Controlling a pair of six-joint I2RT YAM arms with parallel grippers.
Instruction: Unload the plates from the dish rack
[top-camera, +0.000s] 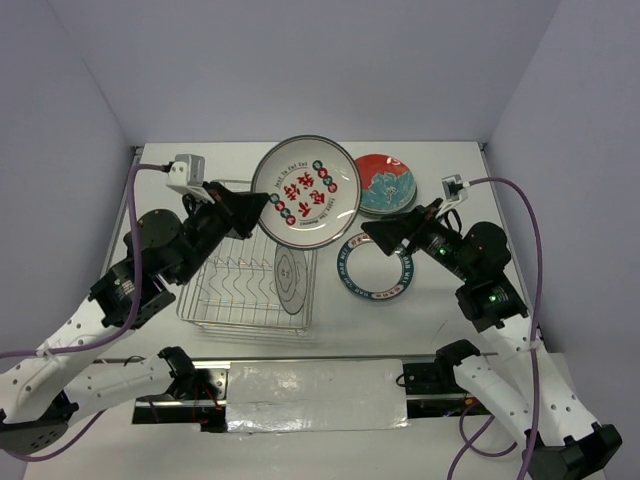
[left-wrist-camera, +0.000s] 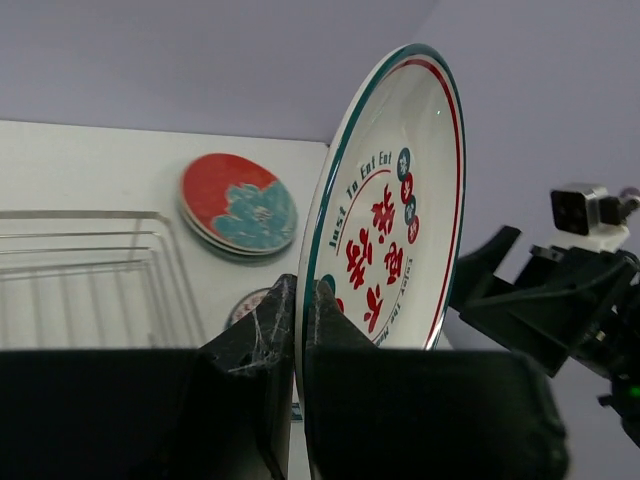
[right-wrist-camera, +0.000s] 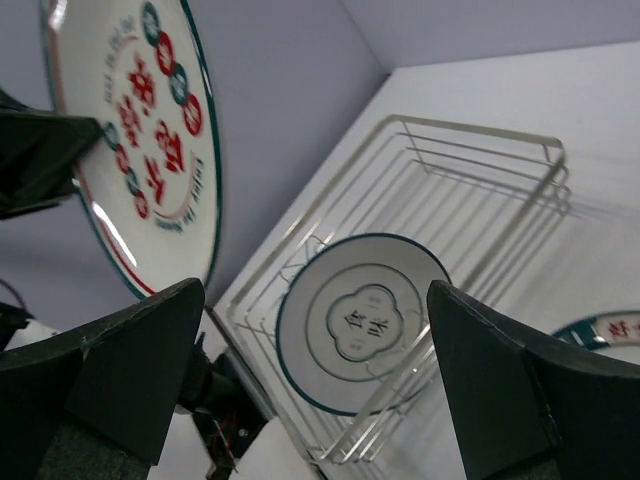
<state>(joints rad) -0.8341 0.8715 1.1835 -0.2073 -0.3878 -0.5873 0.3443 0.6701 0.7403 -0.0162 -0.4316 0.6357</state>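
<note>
Light: bright, soft, even.
Shine: small glints on the plate above the left pincer.
Blur: pincer fingers fuzzy up close.

The white table carried a wire dish rack on its left half, a stack of red plates toward the far edge, and a teal-rimmed plate lying flat just right of the rack.

"Just To Eat Eat" on upright white plate, red Chinese characters at centre
</note>
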